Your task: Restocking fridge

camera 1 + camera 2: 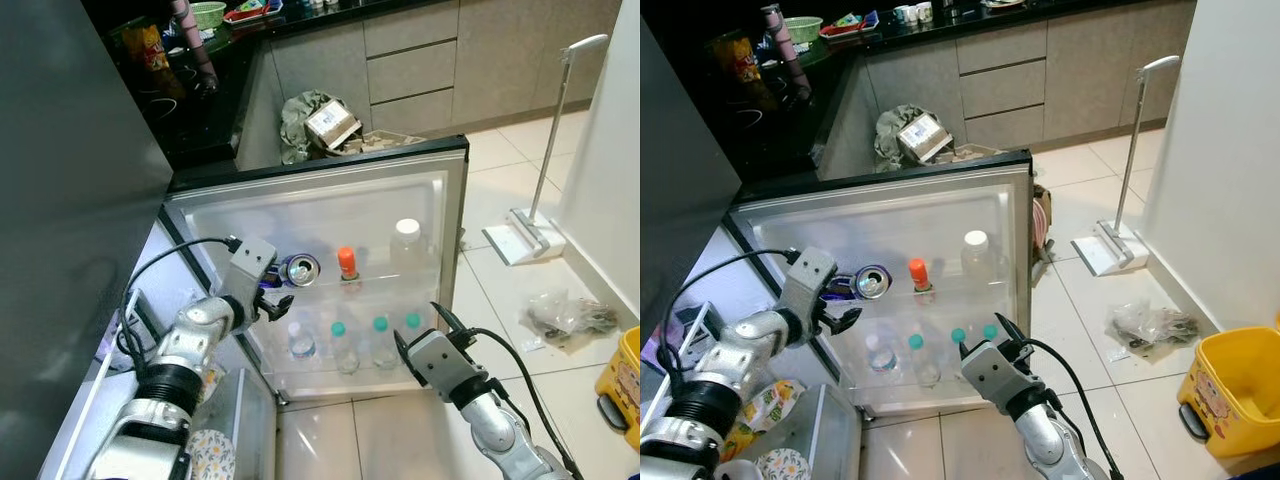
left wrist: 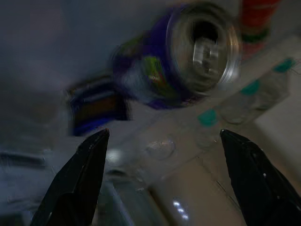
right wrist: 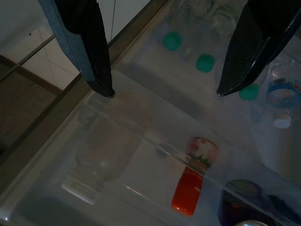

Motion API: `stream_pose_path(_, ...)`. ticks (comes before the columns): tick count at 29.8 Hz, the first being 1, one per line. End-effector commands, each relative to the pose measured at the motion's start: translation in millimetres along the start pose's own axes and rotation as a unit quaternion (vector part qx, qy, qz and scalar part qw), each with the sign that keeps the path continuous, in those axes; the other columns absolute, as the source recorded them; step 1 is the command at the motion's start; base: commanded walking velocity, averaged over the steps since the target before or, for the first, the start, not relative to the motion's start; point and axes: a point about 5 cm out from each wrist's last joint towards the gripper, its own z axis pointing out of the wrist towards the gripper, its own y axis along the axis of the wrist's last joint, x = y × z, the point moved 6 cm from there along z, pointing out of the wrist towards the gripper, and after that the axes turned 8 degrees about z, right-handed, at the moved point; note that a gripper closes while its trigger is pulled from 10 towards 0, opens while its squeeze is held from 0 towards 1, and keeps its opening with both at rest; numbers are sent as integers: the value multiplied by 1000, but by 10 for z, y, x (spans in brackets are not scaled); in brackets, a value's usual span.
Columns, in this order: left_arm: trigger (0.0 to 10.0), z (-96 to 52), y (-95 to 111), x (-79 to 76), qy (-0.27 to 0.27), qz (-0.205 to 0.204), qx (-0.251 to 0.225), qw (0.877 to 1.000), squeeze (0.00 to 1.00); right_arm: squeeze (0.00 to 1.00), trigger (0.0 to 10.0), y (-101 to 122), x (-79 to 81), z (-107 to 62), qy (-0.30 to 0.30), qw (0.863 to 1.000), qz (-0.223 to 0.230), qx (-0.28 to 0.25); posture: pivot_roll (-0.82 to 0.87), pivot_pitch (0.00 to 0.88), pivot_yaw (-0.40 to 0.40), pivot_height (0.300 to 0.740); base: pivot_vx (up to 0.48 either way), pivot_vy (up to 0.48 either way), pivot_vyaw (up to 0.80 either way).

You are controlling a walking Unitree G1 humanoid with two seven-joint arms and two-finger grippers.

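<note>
The fridge door (image 1: 320,205) stands open with two shelves. A purple drink can (image 1: 299,269) lies on its side on the upper shelf, beside an orange-capped bottle (image 1: 347,264) and a white-lidded jar (image 1: 406,240). Teal-capped water bottles (image 1: 380,338) stand on the lower shelf. My left gripper (image 1: 274,298) is open just short of the can; in the left wrist view the can (image 2: 188,56) lies beyond the left gripper (image 2: 163,136), not between its fingers. My right gripper (image 1: 420,327) is open and empty, low by the door's right edge, facing the shelves (image 3: 164,92).
A floor sweeper (image 1: 535,230) leans at the right wall. On the tiles lie a crumpled plastic bag (image 1: 565,315) and a yellow bin (image 1: 625,385). A stuffed rubbish bag with a box (image 1: 320,125) sits behind the door. Fridge drawers with packets (image 1: 210,455) are at my lower left.
</note>
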Motion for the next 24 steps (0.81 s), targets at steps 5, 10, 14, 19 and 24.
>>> stream_pose_path(5, 0, 68, -57, -7, 36, -21, 14, 999, 0, 0, 10000, -2, 58, -22, 12, 1000, 0, 0, -136, 57, 144, 740, 0, 0, 0)
stream_pose_path(10, 4588, 52, -114, -19, 31, -6, 24, 999, 0, 0, 10000, -18, 48, -42, 12, 1000, -2, 2, -133, 58, 147, 740, 0, 0, 0)
stream_pose_path(14, 10000, 54, -147, -50, 26, -11, 29, 999, 0, 0, 10000, -18, 51, -40, 12, 1000, -2, 2, -131, 56, 148, 740, 0, 0, 0)
stream_pose_path(19, 10000, 155, -88, -129, 43, -60, 22, 997, 0, 0, 10000, 10, 72, 1, 14, 1000, -1, -2, -130, 51, 144, 740, 0, 0, 0)
stream_pose_path(24, 10000, 243, 198, -136, 55, -139, -30, 988, 0, 0, 10000, 20, 47, 3, 13, 1000, -4, -4, -146, 46, 142, 740, 0, 0, 0)
